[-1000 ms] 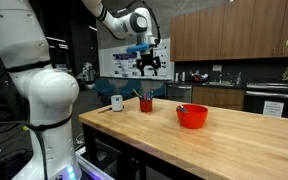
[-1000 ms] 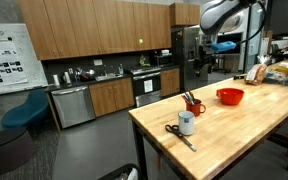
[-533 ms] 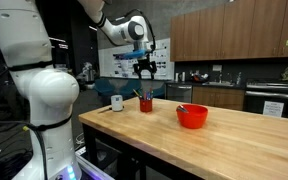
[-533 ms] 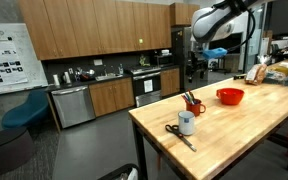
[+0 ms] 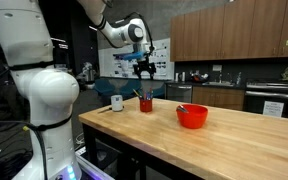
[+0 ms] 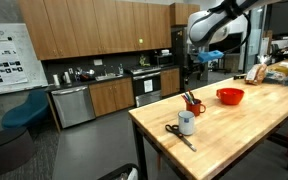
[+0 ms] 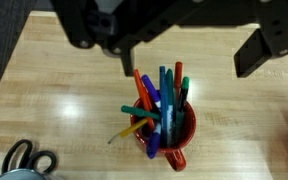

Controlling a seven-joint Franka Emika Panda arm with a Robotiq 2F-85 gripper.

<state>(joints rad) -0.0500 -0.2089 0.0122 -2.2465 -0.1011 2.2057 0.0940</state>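
Note:
A red cup (image 7: 174, 140) full of coloured markers (image 7: 164, 95) stands on the wooden table (image 7: 54, 90). My gripper (image 7: 184, 65) hangs open directly above it, one dark finger on each side of the marker tips and nothing between them. In both exterior views the gripper (image 5: 144, 68) (image 6: 193, 70) is well above the cup (image 5: 146, 103) (image 6: 194, 107) and touches nothing.
A white mug (image 5: 117, 102) (image 6: 187, 124) and scissors (image 6: 176, 132) (image 7: 29, 158) lie close to the cup near the table's end. A red bowl (image 5: 192, 116) (image 6: 230, 96) sits further along. Kitchen cabinets and counters stand behind.
The arm has swung the gripper a short way sideways until it sits over the red cup. The jaws stayed open.

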